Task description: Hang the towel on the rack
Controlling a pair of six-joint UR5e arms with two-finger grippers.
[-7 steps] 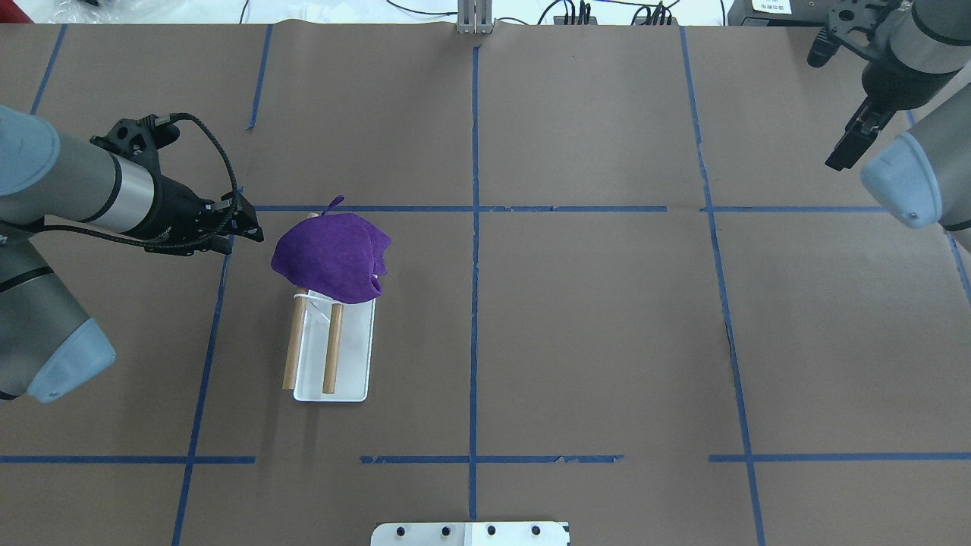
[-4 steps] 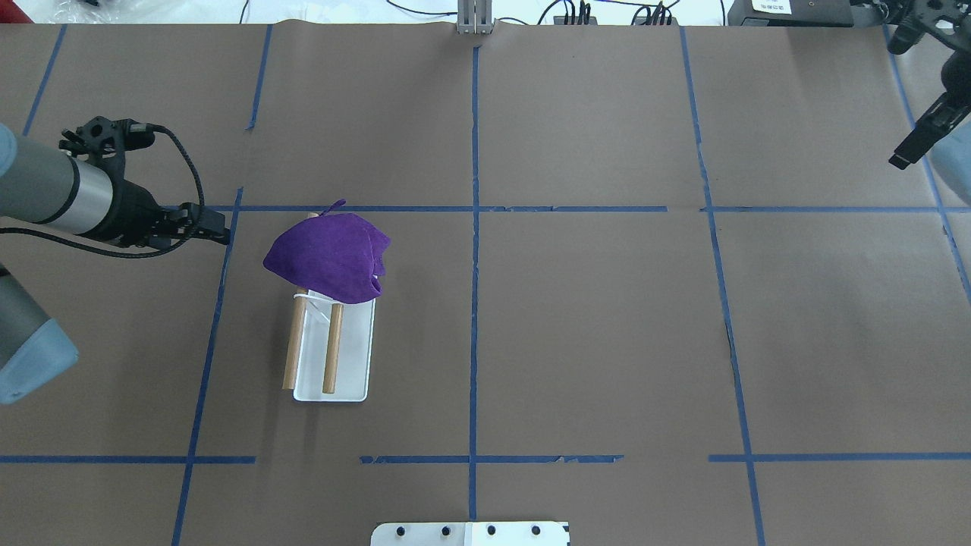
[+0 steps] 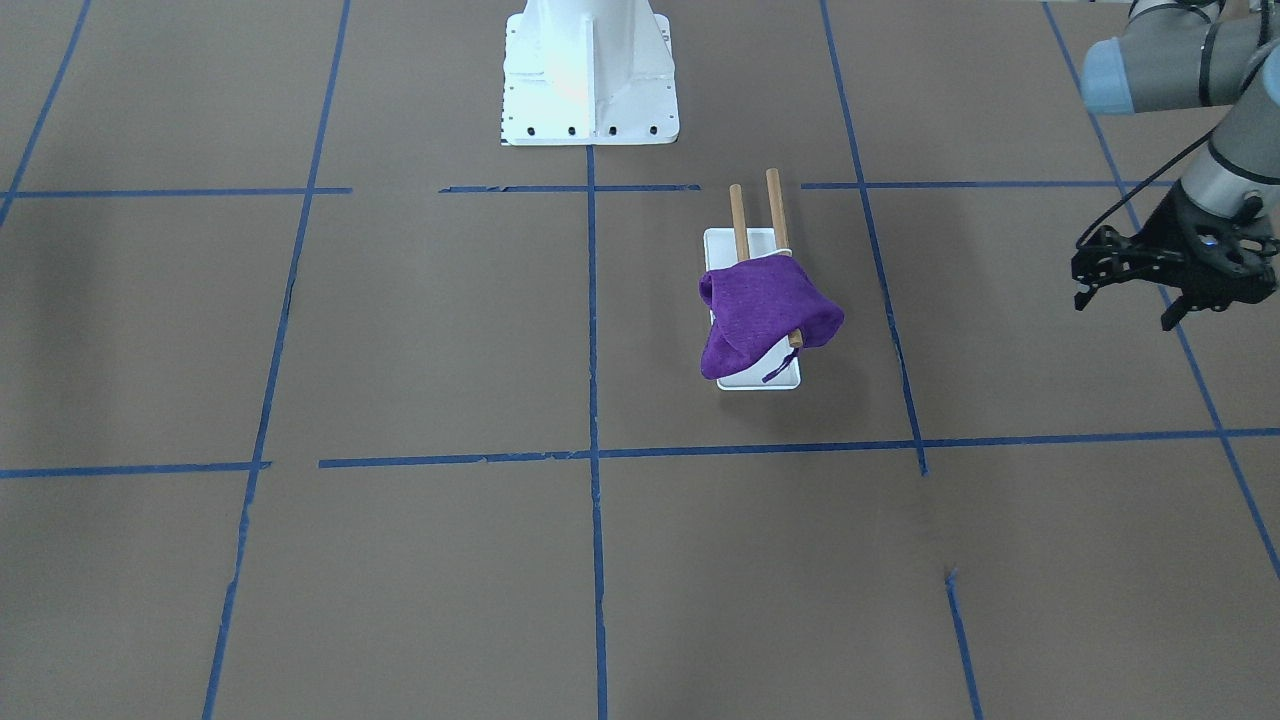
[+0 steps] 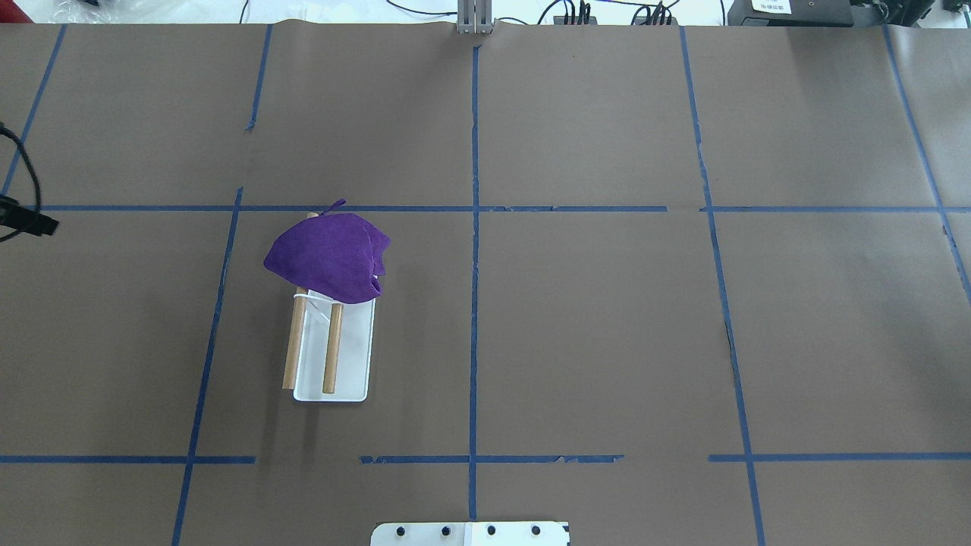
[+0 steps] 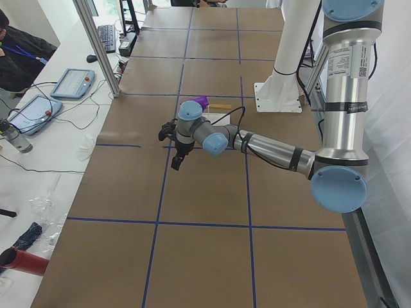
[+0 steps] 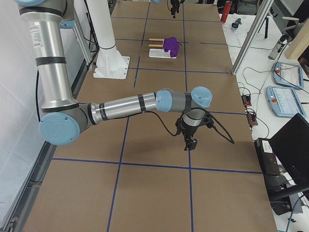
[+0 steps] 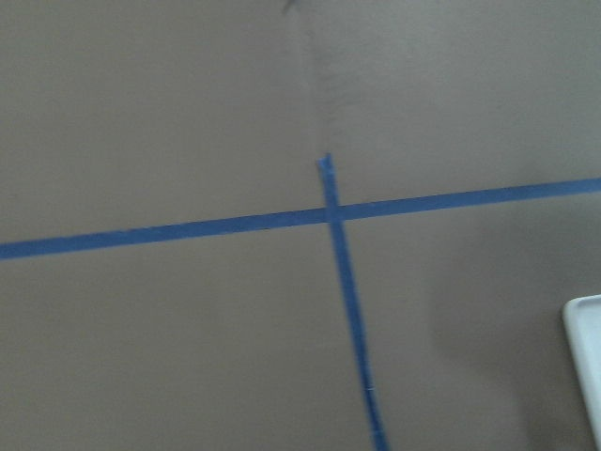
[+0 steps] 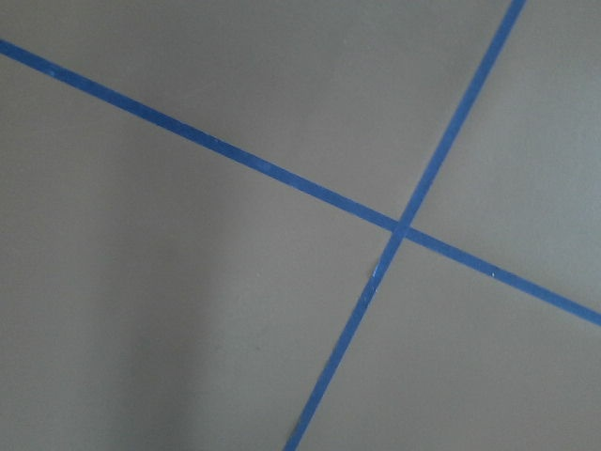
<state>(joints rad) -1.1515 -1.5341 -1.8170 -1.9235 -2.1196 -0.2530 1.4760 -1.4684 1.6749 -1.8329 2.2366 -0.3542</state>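
The purple towel (image 4: 326,258) lies bunched over the far end of the rack (image 4: 331,356), covering the ends of both wooden dowels; its loop (image 3: 775,372) dangles over the white base plate (image 4: 354,364). The towel also shows in the front view (image 3: 760,315) and the right side view (image 6: 171,43). My left gripper (image 3: 1168,315) is well off to the rack's left, touching nothing; only its tip shows at the overhead view's edge (image 4: 42,224). It is open. My right gripper (image 6: 189,144) shows only in the right side view, far from the rack, so I cannot tell its state.
The white bolted pedestal (image 3: 590,70) stands at the robot's side of the table. Blue tape lines (image 4: 474,227) cross the brown table cover. A metal post (image 4: 474,19) stands at the far edge. Tablets and cables (image 5: 70,83) lie on the operators' bench.
The left arm has pulled away leftward, almost out of the overhead view. The right arm has left that view to the right. The towel stays on the rack.
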